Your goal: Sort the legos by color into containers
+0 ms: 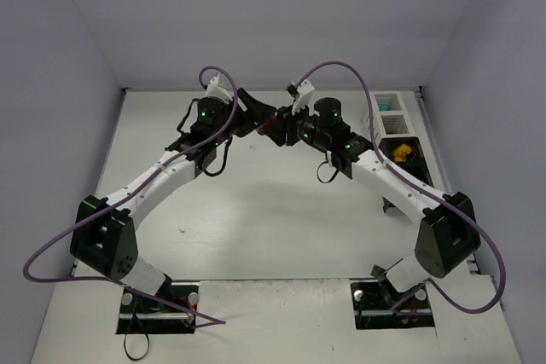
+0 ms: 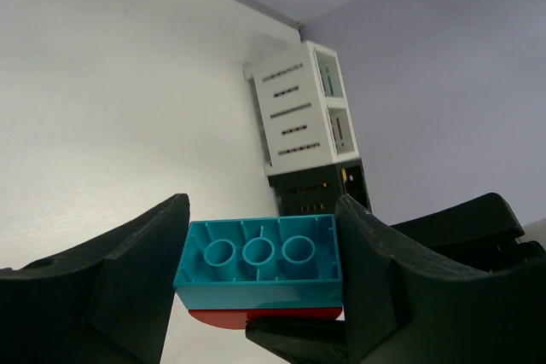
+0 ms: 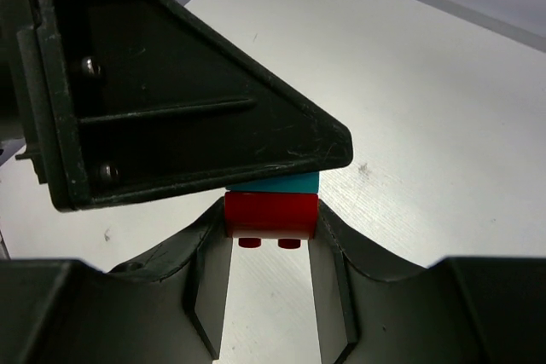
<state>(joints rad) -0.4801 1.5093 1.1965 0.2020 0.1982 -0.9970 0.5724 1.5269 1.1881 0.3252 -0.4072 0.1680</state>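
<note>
- Cyan plastic lego brick [image 2: 260, 262], low centre of the left wrist view: plain turquoise, with three round tubes on its hollow face.
- Red plastic lego brick [image 3: 269, 210], centre of the right wrist view: solid red, with a thin cyan strip above it.
- Left pincer [image 2: 263, 210] and right pincer [image 3: 269, 240]: matte black.
- White slatted plastic container [image 2: 294, 112], upper centre-right: white, with rows of dark slots.
- Black plastic container [image 2: 311, 189] just below it: black, the same slot rows, with a yellow speck inside.
- Desk [image 1: 256, 210]: plain off-white with a few dark specks.
- Looping cables [image 1: 341, 70]: purple.
</note>
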